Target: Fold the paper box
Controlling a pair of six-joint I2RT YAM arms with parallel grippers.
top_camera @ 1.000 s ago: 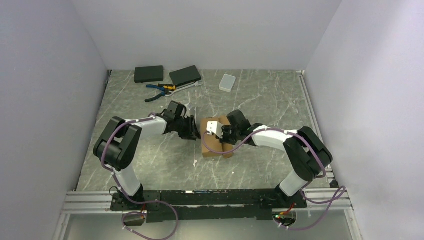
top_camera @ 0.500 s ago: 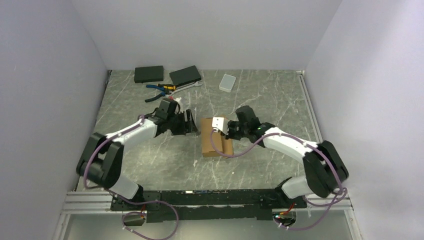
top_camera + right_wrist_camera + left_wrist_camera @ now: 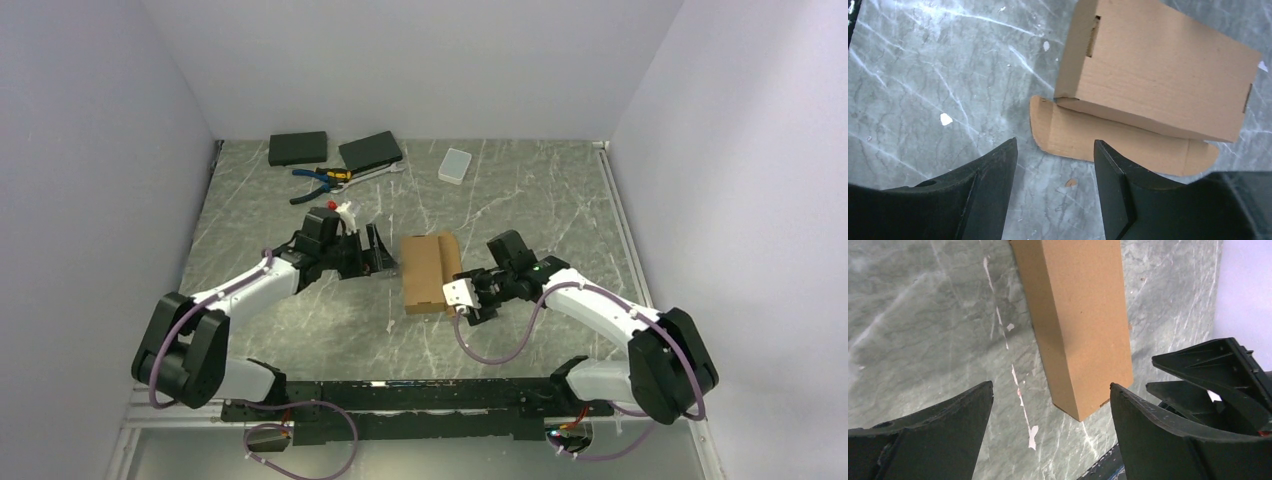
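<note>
The paper box (image 3: 426, 272) is a brown cardboard box folded into a small rectangle, resting on the marble table (image 3: 520, 200). In the right wrist view the box (image 3: 1158, 85) has a long flap (image 3: 1108, 142) lying flat on the table along its near side. My left gripper (image 3: 377, 250) is open just left of the box, not touching it; the box (image 3: 1078, 325) lies ahead of the open left gripper (image 3: 1050, 385). My right gripper (image 3: 466, 299) is open at the box's near right corner, with bare table between the fingers of the right gripper (image 3: 1054, 141).
Two flat black boxes (image 3: 297, 148) (image 3: 370, 150), pliers (image 3: 320, 180) and a small translucent white case (image 3: 454, 165) lie at the back. Walls enclose the left, back and right. A metal rail (image 3: 400, 395) runs along the near edge.
Both grippers have opened and pulled away from the box, the left one back to the left, the right one toward the near right. The box stays on the table.
</note>
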